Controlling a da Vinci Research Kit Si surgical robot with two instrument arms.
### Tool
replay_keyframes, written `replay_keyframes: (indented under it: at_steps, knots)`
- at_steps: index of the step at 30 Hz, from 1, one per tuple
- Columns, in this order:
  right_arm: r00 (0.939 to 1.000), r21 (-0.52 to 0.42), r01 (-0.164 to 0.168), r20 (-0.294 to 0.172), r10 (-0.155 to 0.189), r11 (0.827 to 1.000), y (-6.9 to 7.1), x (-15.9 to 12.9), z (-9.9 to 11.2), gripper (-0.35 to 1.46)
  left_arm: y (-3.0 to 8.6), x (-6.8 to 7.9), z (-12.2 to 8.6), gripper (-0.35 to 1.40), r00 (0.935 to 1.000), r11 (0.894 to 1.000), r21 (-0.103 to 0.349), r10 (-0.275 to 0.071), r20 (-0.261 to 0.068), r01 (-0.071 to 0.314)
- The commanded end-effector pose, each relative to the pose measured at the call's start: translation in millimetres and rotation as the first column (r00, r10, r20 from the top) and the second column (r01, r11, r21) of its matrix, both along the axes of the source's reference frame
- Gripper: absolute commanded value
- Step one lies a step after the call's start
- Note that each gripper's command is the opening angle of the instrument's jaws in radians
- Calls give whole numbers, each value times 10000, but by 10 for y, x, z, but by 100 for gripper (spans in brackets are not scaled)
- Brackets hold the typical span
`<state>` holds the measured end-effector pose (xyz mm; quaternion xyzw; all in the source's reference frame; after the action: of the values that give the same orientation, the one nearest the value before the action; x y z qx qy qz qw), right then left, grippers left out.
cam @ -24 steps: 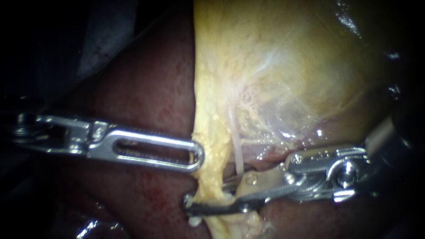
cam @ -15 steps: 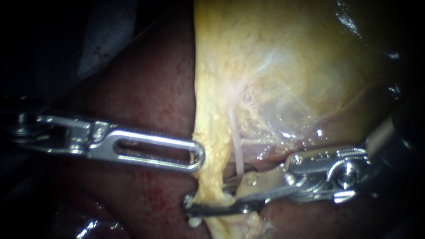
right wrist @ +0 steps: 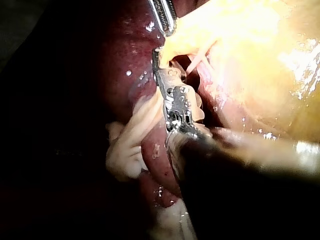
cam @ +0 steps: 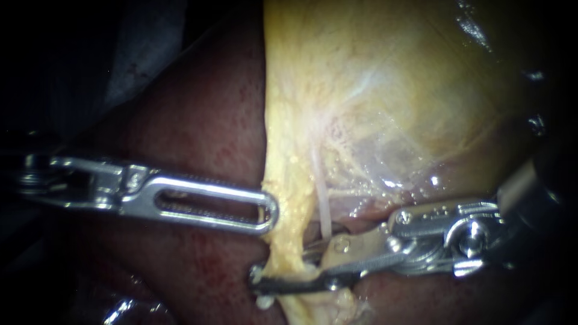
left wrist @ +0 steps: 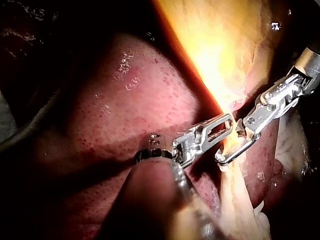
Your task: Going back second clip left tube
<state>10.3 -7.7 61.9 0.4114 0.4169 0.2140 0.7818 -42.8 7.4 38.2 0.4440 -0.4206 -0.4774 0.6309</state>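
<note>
My left instrument [cam: 269,212] comes in low from the left, its windowed jaws lying together on the edge of the yellow tissue; the left wrist view [left wrist: 229,121] shows the same. That tissue narrows into a yellow tube [cam: 288,238] running downward. My right instrument [cam: 283,265] reaches in from the right with its jaws standing apart across the tube, one in front and low, the other partly hidden behind it. The left wrist view [left wrist: 231,142] and right wrist view [right wrist: 159,62] show this too. A thin pale strand [cam: 323,210] runs down beside the tube. I make out the white ends of a clip at my right instrument's jaws, around the tube.
The yellowish gallbladder [cam: 391,90] fills the upper right. Dark red liver [cam: 205,120] lies left of the tube and under both instruments. Pale loose tissue [right wrist: 127,150] hangs beside my right instrument's shaft.
</note>
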Motion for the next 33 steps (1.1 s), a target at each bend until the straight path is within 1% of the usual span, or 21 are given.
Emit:
replay_keyframes:
  at_steps: [1, 3, 4, 5, 6, 8, 15, 23, 26, 33]
  knots:
    - [10000, 6, -1, 4, 1, 10000, 0, 0, 0, -19, 0, 0, 0, -35, 10000, 10000, 0, 0, 0, 0]
    - [10000, 0, 5, 2, -5, 10000, -1, 0, 0, 0, 0, 0, 0, -35, 10000, 10000, 0, 0, -1, 0]
    - [10000, -35, -43, 15, 43, 10000, -2, 0, 1, 12, 0, 0, 0, -35, 10000, 10000, 0, 0, 0, 0]
    - [9999, -103, -144, 42, 144, 9998, -2, 1, 2, 28, 0, 0, 0, -35, 10000, 10000, 0, 0, 0, 0]
    - [9998, -77, -193, 77, 194, 9998, -3, 1, 3, 37, 0, 0, 0, -35, 10000, 10000, 0, 0, 0, 0]
    - [9999, -374, -160, -32, 159, 9992, -3, 2, 5, 47, 0, 0, 0, -35, 10000, 10000, 0, 0, 0, 0]
    - [9998, -759, -103, -182, 89, 9971, -1, 2, 7, 53, 0, 0, 0, -35, 10000, 10000, 0, 0, 0, 0]
    - [9998, -783, -77, -215, 60, 9969, 1, -1, 4, 54, 0, 0, 0, -35, 10000, 10000, 0, 0, -1, 0]
    - [9997, -763, -107, -224, 90, 9970, 6, -11, -2, 54, 0, 0, 1, -35, 10000, 10000, -2, 1, 0, -1]
    - [9991, -808, -392, -178, 378, 9960, 24, -50, -24, 53, 2, 2, 8, -35, 10000, 10000, -23, 19, -1, -19]
